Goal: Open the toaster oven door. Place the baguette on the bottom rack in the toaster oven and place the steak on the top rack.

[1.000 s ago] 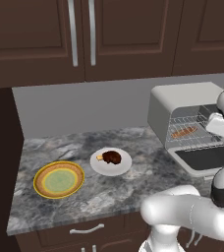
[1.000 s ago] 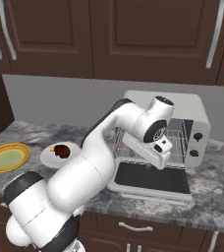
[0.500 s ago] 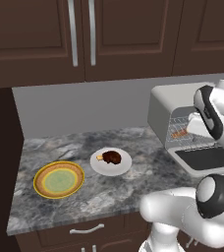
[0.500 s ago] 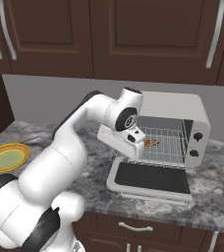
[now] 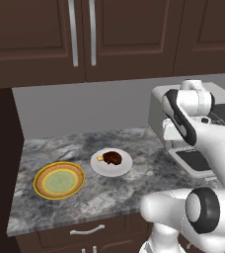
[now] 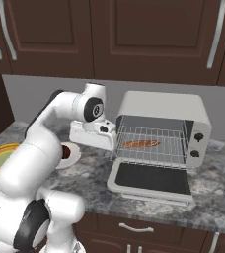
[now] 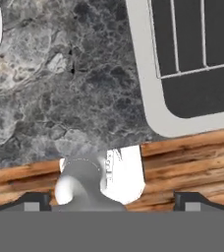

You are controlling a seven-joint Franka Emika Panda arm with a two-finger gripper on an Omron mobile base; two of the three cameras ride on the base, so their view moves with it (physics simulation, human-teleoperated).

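From the right base view I see the toaster oven (image 6: 164,133) interior: the baguette (image 6: 141,144) lies on the bottom rack (image 6: 151,147), with the toaster oven door (image 6: 151,180) folded down flat. The left base view instead shows the steak (image 5: 112,157) on a white plate (image 5: 111,162), well left of the oven, beside a yellow plate (image 5: 59,180). The gripper (image 6: 113,141) sits just left of the oven mouth; its fingers spread wide in the hand view, holding nothing.
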